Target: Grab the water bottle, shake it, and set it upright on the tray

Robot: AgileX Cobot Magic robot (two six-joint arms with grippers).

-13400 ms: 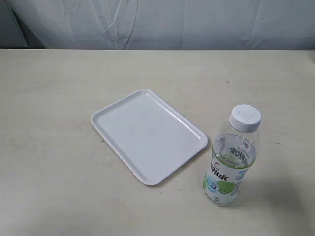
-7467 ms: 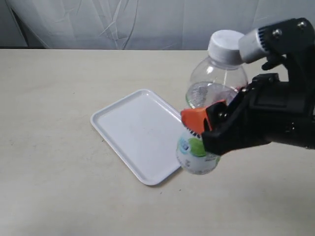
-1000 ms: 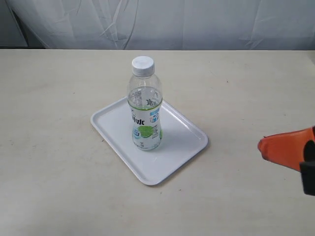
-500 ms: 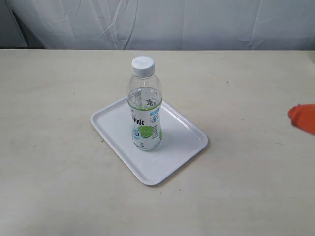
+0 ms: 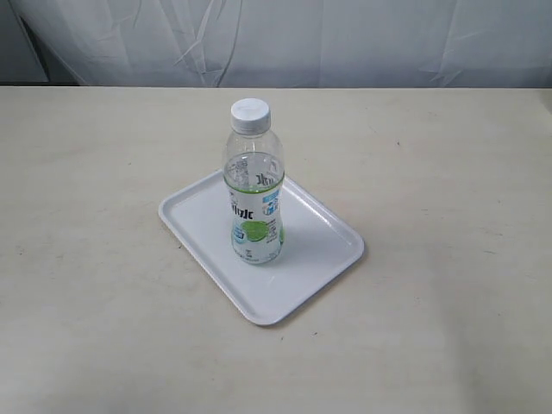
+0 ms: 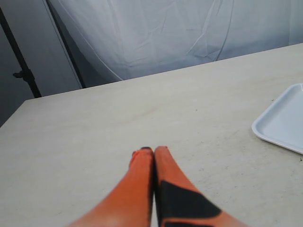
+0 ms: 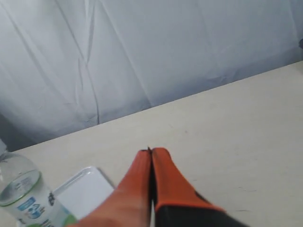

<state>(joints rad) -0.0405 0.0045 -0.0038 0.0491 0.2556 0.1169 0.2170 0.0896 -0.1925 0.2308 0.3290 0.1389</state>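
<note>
The water bottle [image 5: 255, 194], clear with a white cap and a green and blue label, stands upright on the white tray [image 5: 323, 233] in the exterior view, and nothing holds it. Neither gripper shows in that view. In the right wrist view my right gripper [image 7: 151, 151] is shut and empty above the table, with the bottle [image 7: 23, 194] and a corner of the tray [image 7: 87, 189] off to one side. My left gripper [image 6: 147, 149] is shut with nothing between its orange fingers, away from the tray's corner [image 6: 281, 120].
The beige table [image 5: 448, 172] ends at a white curtain [image 5: 285, 39] along the back. A dark stand [image 6: 21, 71] rises beyond the table's edge in the left wrist view.
The right gripper's orange tip has slid out of the exterior view to the right. The bottle and tray have not moved.
</note>
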